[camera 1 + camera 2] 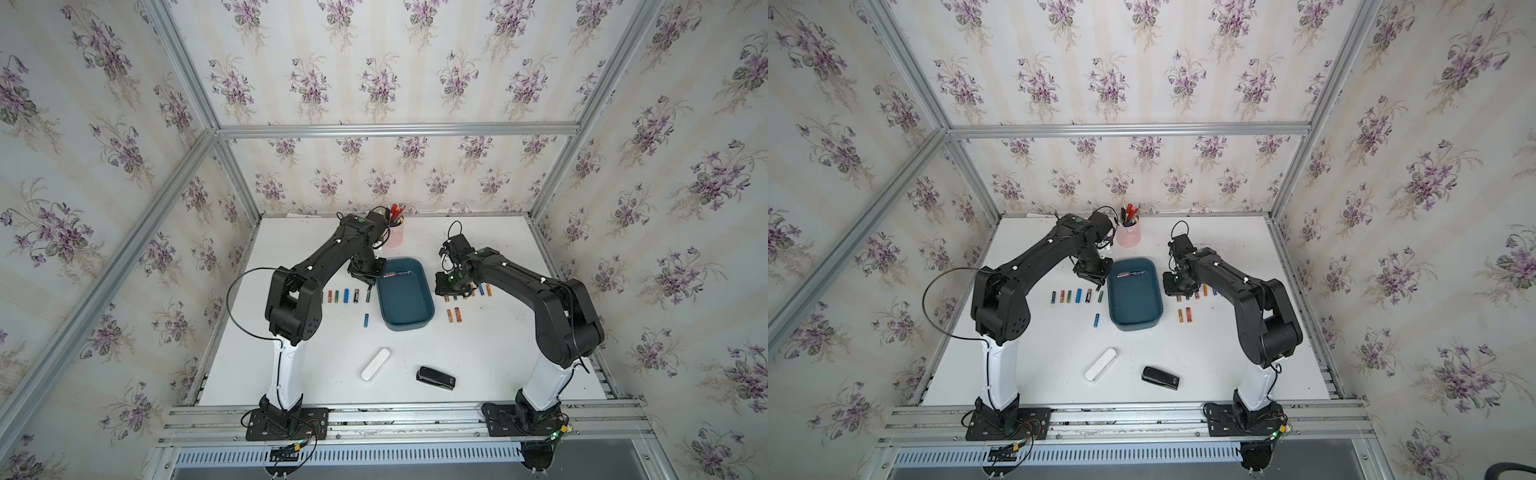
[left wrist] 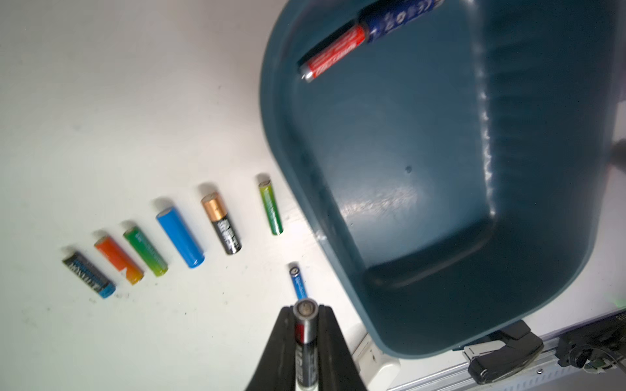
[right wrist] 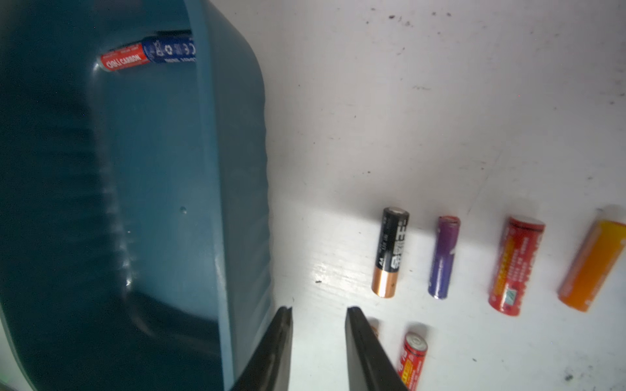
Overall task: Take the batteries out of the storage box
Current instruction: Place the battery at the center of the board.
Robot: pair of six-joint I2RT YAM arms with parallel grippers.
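Top view: storage box [image 1: 405,303] sits mid-frame on the desk [image 1: 478,353], nearly emptied. Just a red-and-blue pair of batteries [image 1: 397,274] lies along its upper wall, with rows of taken-out batteries [image 1: 346,296] either side.

Left wrist, lower centre: left jaws pinching a black battery [image 2: 306,333] over the desk.

Right wrist: right jaws narrowly apart, empty, beside the box. I reckon two pulls left.

Bright, even light.
Glare streaks the storage box [image 2: 484,111] wall; wrist views blur nearby; top views bow at edges.
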